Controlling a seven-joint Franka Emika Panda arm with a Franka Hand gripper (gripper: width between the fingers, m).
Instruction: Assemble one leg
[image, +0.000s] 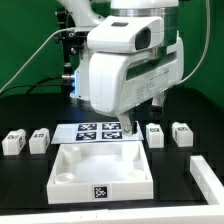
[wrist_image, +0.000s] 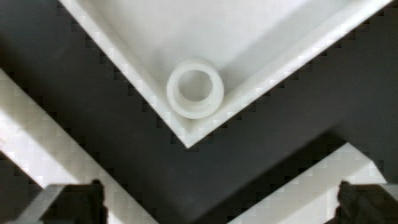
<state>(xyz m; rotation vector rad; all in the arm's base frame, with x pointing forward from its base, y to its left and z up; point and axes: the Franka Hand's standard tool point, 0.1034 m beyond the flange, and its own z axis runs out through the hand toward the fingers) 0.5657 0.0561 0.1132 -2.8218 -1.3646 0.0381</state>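
Note:
Four small white legs with tags stand on the black table in the exterior view: two at the left (image: 12, 142) (image: 38, 140) and two at the right (image: 155, 134) (image: 181, 133). The large white square panel (image: 66, 178) lies in front, between them. My gripper (image: 141, 118) hangs over the panel's near right corner, apart from every leg. In the wrist view the gripper (wrist_image: 217, 208) is open and empty, with its dark fingertips (wrist_image: 63, 205) wide apart. Below it lies a panel corner with a round socket (wrist_image: 194, 87). No leg shows in the wrist view.
The marker board (image: 98, 130) lies flat behind the panel. A white raised block (image: 209, 182) sits at the exterior view's right front edge. Cables and a stand are behind the arm.

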